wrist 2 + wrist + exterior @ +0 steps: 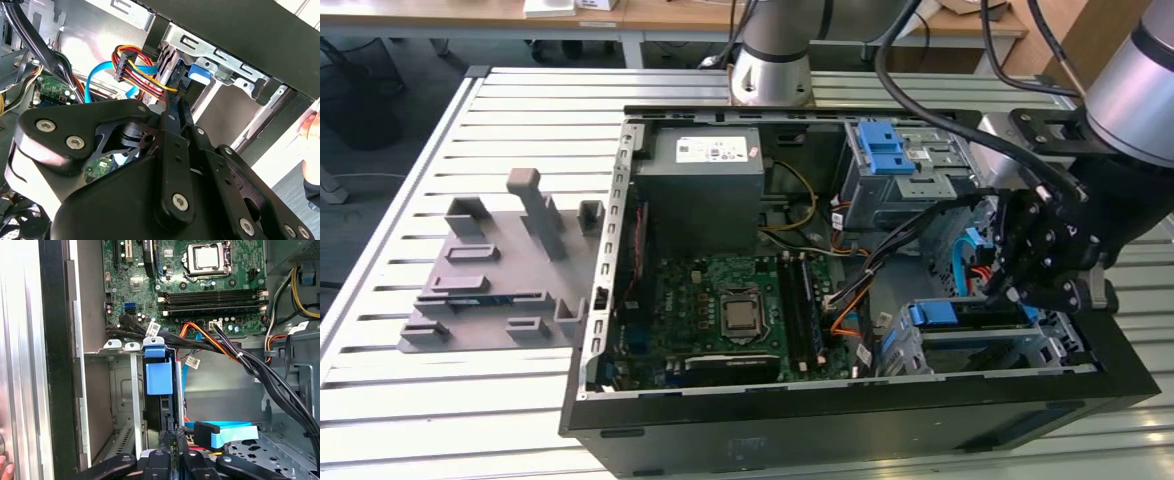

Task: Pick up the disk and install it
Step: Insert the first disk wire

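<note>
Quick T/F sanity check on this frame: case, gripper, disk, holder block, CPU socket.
1. The case lies open on a slatted table. True.
2. The gripper hangs over the block. False: it is inside the case, at the cage on the exterior view's right.
3. The block sits outside the case, on the exterior view's left. True.
4. The disk lies on the block. False: it stands in the cage, its blue bracket just ahead of the gripper.
5. A cooler covers the socket. False: the socket is uncovered and the bare chip shows.
</note>
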`<action>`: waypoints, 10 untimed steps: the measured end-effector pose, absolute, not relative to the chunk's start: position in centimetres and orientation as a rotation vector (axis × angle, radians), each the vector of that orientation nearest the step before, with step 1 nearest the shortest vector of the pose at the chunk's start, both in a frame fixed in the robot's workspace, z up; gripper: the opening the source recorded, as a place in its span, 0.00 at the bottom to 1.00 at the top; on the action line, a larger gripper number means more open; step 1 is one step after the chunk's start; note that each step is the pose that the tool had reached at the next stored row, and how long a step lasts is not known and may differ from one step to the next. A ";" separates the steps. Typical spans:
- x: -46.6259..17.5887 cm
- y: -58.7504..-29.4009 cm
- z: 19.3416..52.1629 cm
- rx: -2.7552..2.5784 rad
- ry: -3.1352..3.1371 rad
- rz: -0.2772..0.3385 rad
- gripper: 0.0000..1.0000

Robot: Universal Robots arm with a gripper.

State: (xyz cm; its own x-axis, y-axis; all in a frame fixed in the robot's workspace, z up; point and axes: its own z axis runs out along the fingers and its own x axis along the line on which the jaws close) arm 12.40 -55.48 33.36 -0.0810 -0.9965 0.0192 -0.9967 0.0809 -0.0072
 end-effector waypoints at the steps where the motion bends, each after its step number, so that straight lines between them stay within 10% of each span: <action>1: 12.4 -55.5 33.3 2.123 -2.303 0.028 0.16; 10: 12.4 -55.5 33.1 2.120 -2.299 0.022 0.16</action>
State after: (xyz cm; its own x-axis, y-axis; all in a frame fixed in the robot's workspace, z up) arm 12.40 -55.48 33.11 -0.0808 -0.9965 0.0195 -0.9967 0.0808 -0.0009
